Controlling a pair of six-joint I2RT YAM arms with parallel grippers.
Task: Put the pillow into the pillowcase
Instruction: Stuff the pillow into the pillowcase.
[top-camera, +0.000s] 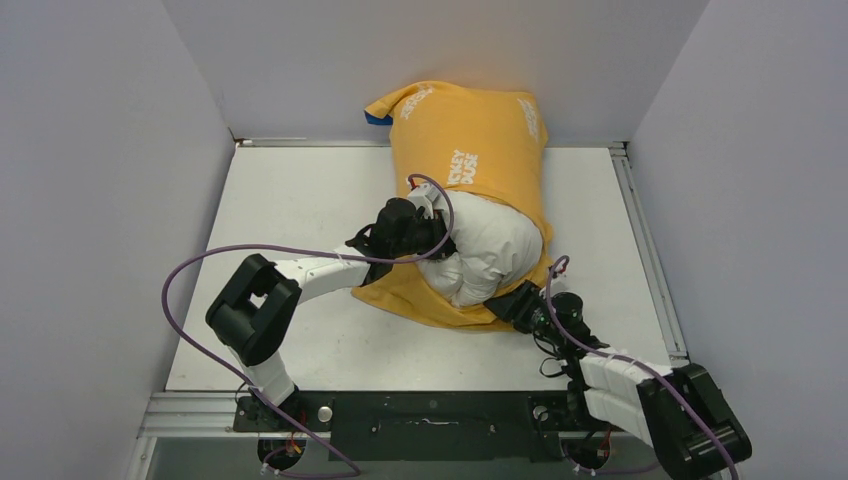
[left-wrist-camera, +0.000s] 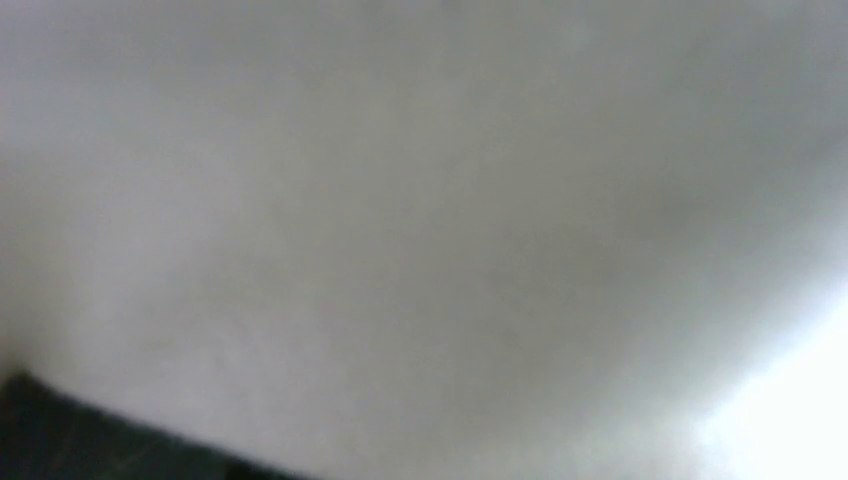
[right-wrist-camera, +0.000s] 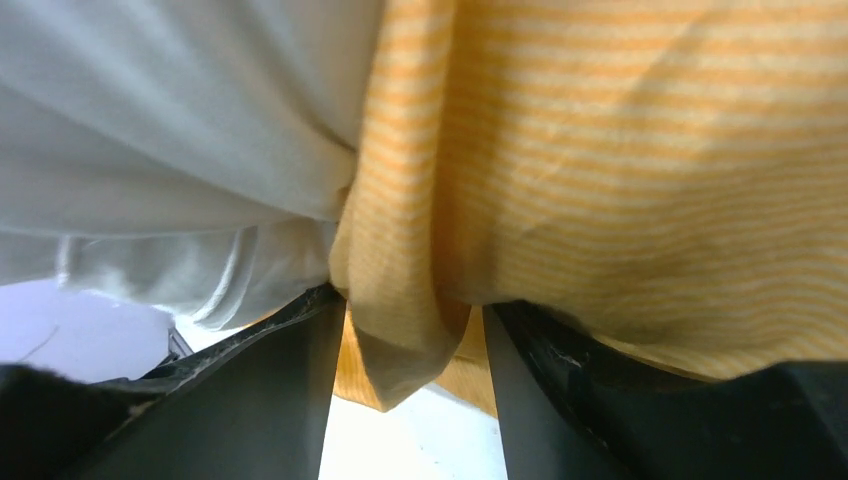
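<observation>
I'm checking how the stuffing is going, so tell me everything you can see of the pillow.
The pillow is plump and off-white, of plain crinkly fabric. Its far part is inside the orange-yellow pillowcase; its near end bulges uncovered out of the opening. It lies on the table, right of middle. The left claw presses into its left side. The right claw, at its near end, has a fold of pillowcase between its fingers.

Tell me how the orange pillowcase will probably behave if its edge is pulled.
Probably floppy: the pillowcase hangs in a soft fold between the right hand's fingers. It seems thin and light, as it drapes closely over the pillow. It may bunch up rather than slide, since it already wrinkles.
</observation>
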